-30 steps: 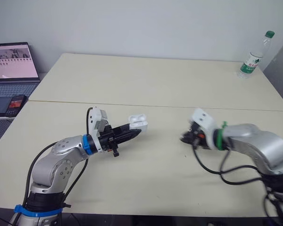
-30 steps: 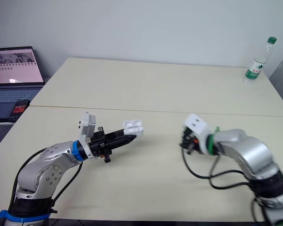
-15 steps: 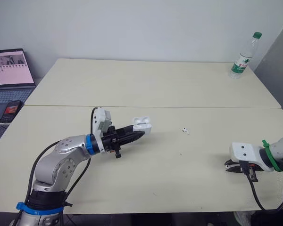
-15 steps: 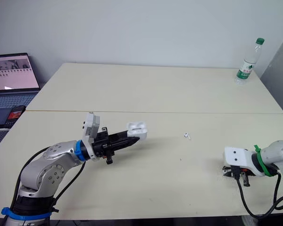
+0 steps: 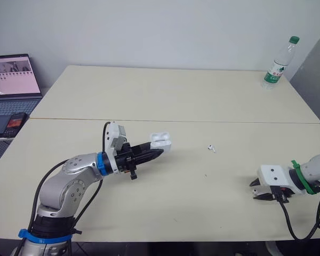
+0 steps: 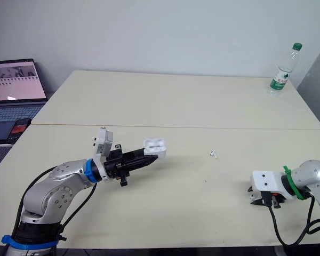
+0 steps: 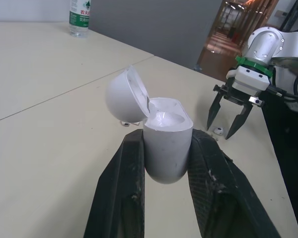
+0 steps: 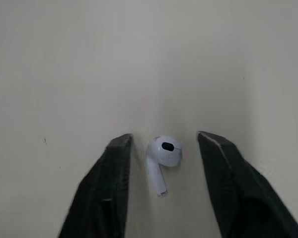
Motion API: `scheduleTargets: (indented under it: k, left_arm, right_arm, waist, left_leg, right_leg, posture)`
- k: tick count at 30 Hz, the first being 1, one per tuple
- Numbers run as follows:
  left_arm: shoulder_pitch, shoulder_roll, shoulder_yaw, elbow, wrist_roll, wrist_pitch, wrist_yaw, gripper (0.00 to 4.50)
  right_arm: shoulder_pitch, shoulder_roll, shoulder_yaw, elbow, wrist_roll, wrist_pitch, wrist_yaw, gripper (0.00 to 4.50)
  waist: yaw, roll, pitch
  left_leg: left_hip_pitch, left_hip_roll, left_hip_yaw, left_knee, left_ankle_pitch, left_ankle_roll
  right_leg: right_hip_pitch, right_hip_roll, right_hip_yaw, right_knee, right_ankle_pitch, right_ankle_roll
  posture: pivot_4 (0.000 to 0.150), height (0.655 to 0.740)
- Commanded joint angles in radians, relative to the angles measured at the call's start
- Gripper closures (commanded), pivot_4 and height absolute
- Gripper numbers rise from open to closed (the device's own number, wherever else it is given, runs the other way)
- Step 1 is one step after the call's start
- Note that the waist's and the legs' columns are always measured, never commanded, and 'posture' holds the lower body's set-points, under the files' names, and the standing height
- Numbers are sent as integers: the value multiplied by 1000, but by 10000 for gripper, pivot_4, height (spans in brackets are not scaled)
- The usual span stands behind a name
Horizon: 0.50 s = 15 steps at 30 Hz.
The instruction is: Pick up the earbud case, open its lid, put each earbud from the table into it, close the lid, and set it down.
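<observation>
My left gripper [image 5: 156,152] is shut on the white earbud case [image 5: 160,141] and holds it well above the table with its lid [image 7: 126,95] tipped open. One white earbud [image 5: 210,148] lies on the table to the right of the case. My right gripper [image 5: 256,190] is low over the table's front right, open. In the right wrist view a second earbud [image 8: 163,152] lies on the table between its two black fingers [image 8: 109,178], apart from both. The left wrist view shows that gripper [image 7: 224,120] pointing down over that earbud [image 7: 218,131].
A water bottle [image 5: 279,62] stands at the table's far right corner. A laptop [image 5: 12,80] and a phone [image 5: 12,123] sit on a side surface to the left. A seam [image 5: 202,121] crosses the table [image 5: 165,93].
My right gripper has gone from the table's middle to the front right, uncovering the earbud in the middle, and now straddles the second earbud. The left gripper keeps the open case still.
</observation>
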Motion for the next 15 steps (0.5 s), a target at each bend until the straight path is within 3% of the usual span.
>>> scheduleTargets:
  k: [1,9,15]
  left_arm:
    - [-8,8,-3,-23,-5,-18,-16,36760]
    - [-2,-2,-13,-25,0,-19,-13,36760]
    - [4,-5,-17,-30,0,-21,-9,36760]
  right_arm:
    - [3,-59,-40,-123,-12,200,-9,13400]
    - [-40,-117,-10,-446,16,656,-44,13400]
    - [-126,-98,130,-503,-56,907,-154,13400]
  waist:
    - [0,0,0]
    - [0,1,0]
    - [0,1,0]
  left_leg:
    - [0,0,0,0,0,0]
    - [0,0,-1,0,0,0]
    - [-1,-1,-1,0,0,0]
  right_leg:
    - [0,0,0,0,0,0]
    - [0,-2,0,0,0,1]
    - [0,-4,0,0,0,0]
  posture:
    - [1500,7362]
    - [1500,7362]
    - [1500,7362]
